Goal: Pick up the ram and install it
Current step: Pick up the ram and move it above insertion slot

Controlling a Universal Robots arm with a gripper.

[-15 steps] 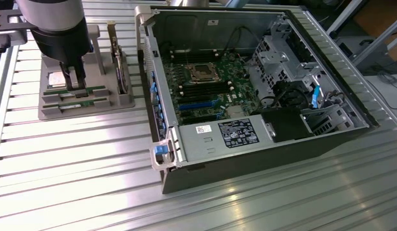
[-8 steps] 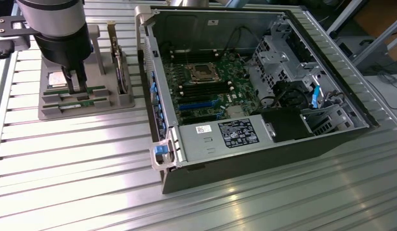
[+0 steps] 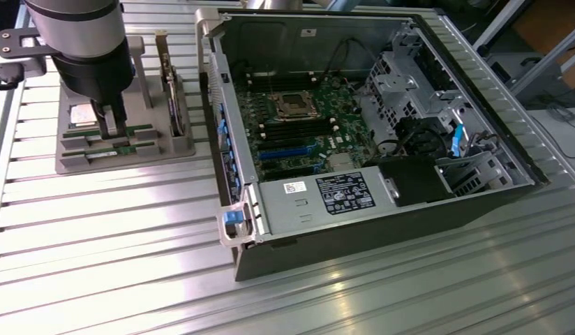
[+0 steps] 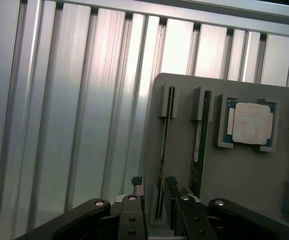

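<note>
A: Found the ram (image 4: 163, 145) standing on edge in a slot near the rim of the grey holder (image 4: 244, 170), not yet lifted out.

B: Agreed. Saw the gripper (image 4: 155, 192) lowered over the stick's middle, fingers (image 4: 137, 186) set narrow, one to each side of the board. Noticed a sliver of grey holder between one finger and the stick, so judged nothing clamped yet.

A: Spotted a second stick (image 4: 198, 145) in the next slot, just beside, and the processor chip (image 4: 252, 122) in a square pocket beyond.

B: Also picked out, in the exterior view, the taller card (image 3: 176, 105) upright on the holder's side toward the exterior view's right. Beyond that, saw the open computer case (image 3: 362, 244) on the ribbed metal table (image 3: 101, 230). Made out the motherboard (image 3: 311, 143) inside, with long dark memory slots (image 3: 285, 129) near the socket.

A: Worried about anything?

B: Mostly about an uneven squeeze. Looked off-centre, closer on one side, so probably apt to push the stick against the slot wall and tilt the board before gripping. Feared a skewed lift too, binding in the end posts and dragging the holder along.

A: And the neighbour?

B: Stood close enough for a finger to clip through any sideways drift.
</note>
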